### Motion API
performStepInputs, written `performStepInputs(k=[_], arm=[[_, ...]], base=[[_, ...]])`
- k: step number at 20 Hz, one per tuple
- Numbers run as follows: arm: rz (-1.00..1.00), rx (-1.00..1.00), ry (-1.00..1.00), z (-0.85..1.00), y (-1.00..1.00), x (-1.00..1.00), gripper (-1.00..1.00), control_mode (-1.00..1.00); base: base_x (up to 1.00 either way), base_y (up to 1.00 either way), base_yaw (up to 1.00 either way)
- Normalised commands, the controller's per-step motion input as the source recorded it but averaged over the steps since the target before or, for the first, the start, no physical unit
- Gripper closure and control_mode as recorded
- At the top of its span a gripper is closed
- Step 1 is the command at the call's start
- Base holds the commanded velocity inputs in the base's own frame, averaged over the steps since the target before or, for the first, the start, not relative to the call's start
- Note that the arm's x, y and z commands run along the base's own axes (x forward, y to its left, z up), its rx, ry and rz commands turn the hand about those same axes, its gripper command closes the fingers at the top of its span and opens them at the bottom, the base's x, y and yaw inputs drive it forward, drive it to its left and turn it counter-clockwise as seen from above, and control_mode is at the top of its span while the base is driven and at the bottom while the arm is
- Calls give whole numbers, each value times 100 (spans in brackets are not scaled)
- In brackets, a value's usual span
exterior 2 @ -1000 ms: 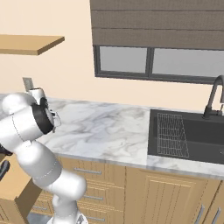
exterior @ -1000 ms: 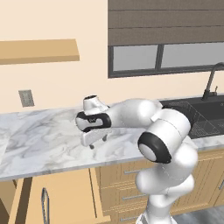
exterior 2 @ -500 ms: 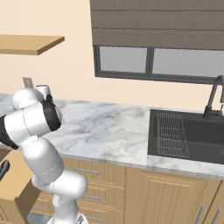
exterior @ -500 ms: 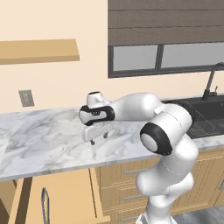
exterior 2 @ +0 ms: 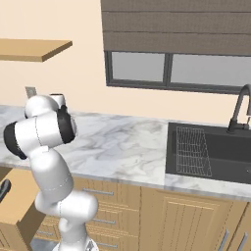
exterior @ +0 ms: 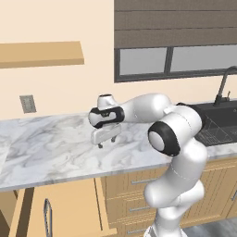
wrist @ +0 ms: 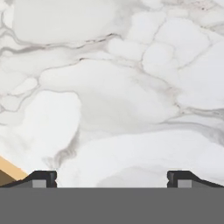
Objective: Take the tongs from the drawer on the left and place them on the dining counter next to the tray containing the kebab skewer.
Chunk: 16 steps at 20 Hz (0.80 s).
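Left base view, lower left of frame: light-wood drawer (exterior: 60, 208) w/ slim bar handle; tongs not discernible in it. Centre of frame: my gripper (exterior: 106, 142) hangs fingers-down over the marble worktop (exterior: 51, 152), well above the surface. Hand view: my fingertips (wrist: 43, 178) sit wide apart at bottom left & bottom right, nothing between them, veined marble beyond. Far right of frame, left base view: dark sink (exterior: 215, 127) w/ black tap (exterior: 223, 85)

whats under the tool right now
Under the open tool lies bare marble worktop; nothing sits between the fingers. A sliver of light wood shows at one corner. Tongs and drawer interior can't be seen here.
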Motion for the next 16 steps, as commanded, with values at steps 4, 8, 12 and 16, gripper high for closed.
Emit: performStepInputs(k=[4, 8, 12, 16], arm=[[7, 0, -6, -11, 0, 21, -100, -100], [5, 0, -10, -17, 0, 20, -100, -100], [3, 0, -11, -11, 0, 17, -100, -100], [4, 0, -4, -11, 0, 2, -100, -100]], base=[[0, 0, 0], [0, 0, 0], [0, 0, 0], [0, 0, 0]])
